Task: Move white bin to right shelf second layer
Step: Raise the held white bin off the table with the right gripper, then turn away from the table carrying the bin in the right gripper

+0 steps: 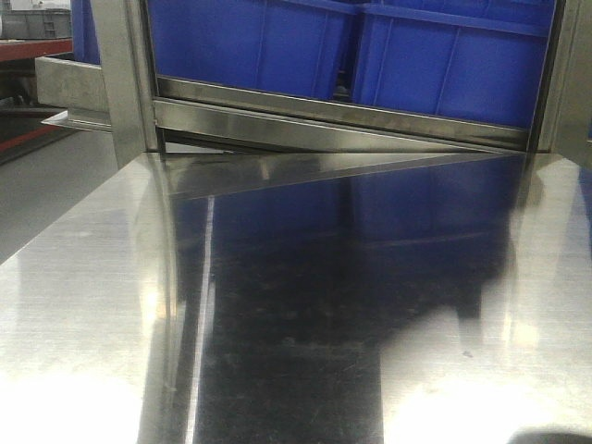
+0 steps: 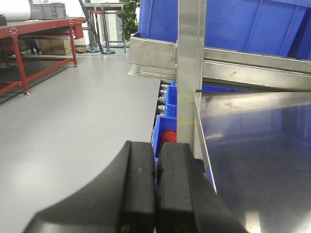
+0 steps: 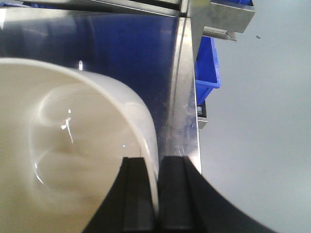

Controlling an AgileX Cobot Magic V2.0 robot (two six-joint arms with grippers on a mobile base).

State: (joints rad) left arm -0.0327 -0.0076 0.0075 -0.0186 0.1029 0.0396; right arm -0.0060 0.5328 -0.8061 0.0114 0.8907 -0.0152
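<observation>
The white bin (image 3: 73,145), glossy and cream-white, fills the left of the right wrist view with its inside facing the camera. My right gripper (image 3: 156,160) is shut on its rim, one finger inside the wall and one outside. The bin hangs over a flat polished steel surface (image 3: 121,48) near that surface's right edge. My left gripper (image 2: 156,145) is shut with nothing in it, just off the left edge of the same steel surface (image 2: 257,145). The right shelf second layer is out of view. In the front view neither the bin nor a gripper shows.
Behind the flat steel top (image 1: 296,305) stands a steel rack rail (image 1: 342,116) carrying two blue crates (image 1: 250,42) (image 1: 453,60). A steel upright (image 2: 189,68) rises at the top's left corner, with blue crates (image 2: 165,126) lower down. A red-framed table (image 2: 39,29) stands far left across grey floor.
</observation>
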